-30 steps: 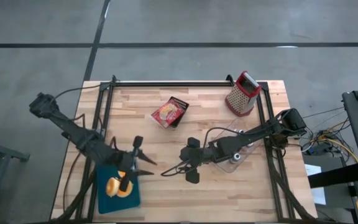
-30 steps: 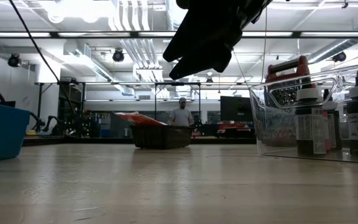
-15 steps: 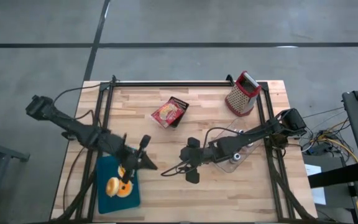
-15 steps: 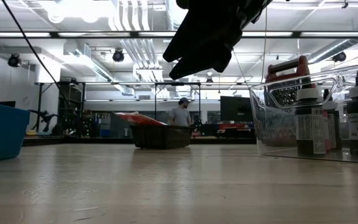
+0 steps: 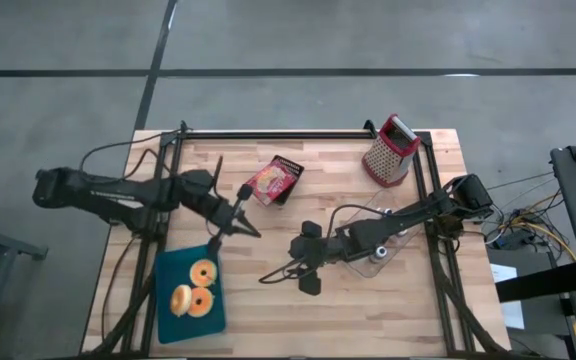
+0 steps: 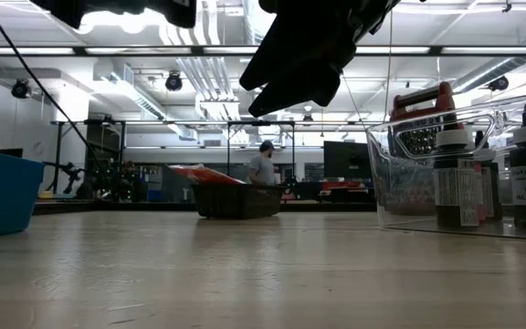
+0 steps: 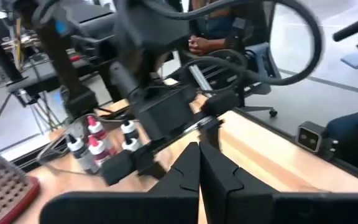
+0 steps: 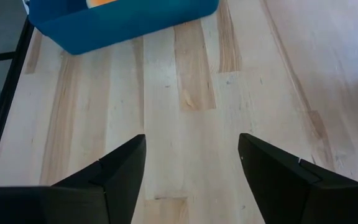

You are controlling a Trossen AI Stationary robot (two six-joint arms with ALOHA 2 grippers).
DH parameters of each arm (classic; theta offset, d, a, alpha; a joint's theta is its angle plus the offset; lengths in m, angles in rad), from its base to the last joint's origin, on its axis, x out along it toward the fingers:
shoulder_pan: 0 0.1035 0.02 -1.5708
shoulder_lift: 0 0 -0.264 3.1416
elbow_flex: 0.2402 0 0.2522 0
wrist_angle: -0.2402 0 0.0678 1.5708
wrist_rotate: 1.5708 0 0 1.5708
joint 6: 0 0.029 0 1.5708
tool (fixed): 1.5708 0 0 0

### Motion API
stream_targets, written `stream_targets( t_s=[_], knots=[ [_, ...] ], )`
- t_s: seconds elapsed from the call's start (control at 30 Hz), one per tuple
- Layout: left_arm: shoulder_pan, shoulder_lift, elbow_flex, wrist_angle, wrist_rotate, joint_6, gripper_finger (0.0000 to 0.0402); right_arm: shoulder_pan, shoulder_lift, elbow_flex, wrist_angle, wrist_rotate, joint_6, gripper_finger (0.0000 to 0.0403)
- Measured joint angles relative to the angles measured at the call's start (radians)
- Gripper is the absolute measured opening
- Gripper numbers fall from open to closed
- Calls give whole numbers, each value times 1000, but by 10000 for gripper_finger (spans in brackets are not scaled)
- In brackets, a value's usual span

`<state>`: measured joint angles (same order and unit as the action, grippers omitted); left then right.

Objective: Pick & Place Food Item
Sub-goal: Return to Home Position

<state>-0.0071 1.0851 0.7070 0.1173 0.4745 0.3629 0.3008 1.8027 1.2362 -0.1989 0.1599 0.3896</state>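
Note:
Three glazed doughnuts [image 5: 203,272] [image 5: 181,298] lie in the blue tray [image 5: 173,270] at the table's near left. My left gripper [image 5: 248,228] is shut and empty, hovering just beyond the tray's far right corner; its fingertips [image 7: 199,168] meet in the left wrist view. My right gripper [image 5: 306,258] hangs open over the middle of the table, with bare wood between its fingers [image 8: 191,168] and the blue tray [image 8: 117,18] ahead of it. A red snack packet [image 5: 273,180] lies in a small black basket beyond both grippers.
A red box grater [image 5: 388,150] stands at the far right corner. A clear bin with small bottles [image 5: 378,255] sits under the right arm, to the right of centre. Black frame rails [image 5: 168,190] run along the table's left, right and far sides. A person [image 6: 265,164] stands in the room beyond.
My left gripper has moved away from the blue tray and swung toward the table's far edge and middle, shutting empty as it went. All three doughnuts stay in the tray, now uncovered. My right arm has kept still.

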Motion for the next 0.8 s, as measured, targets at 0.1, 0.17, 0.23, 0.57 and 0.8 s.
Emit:
stream_targets(
  t_s=[0.1,0.17,0.23,0.57,0.8],
  knots=[
    [45,0,-13,30,13,-8,2,0,0,0,0,0,0,249],
    [63,0,-24,50,12,-16,1,0,0,0,0,-1,0,250],
    [73,0,-37,75,12,-17,1,0,0,0,0,-1,0,253],
    [98,0,-68,152,-2,-49,2,0,0,0,0,-3,0,256],
    [223,-11,-69,154,92,-92,1,0,0,0,0,-2,0,249]
  ],
)
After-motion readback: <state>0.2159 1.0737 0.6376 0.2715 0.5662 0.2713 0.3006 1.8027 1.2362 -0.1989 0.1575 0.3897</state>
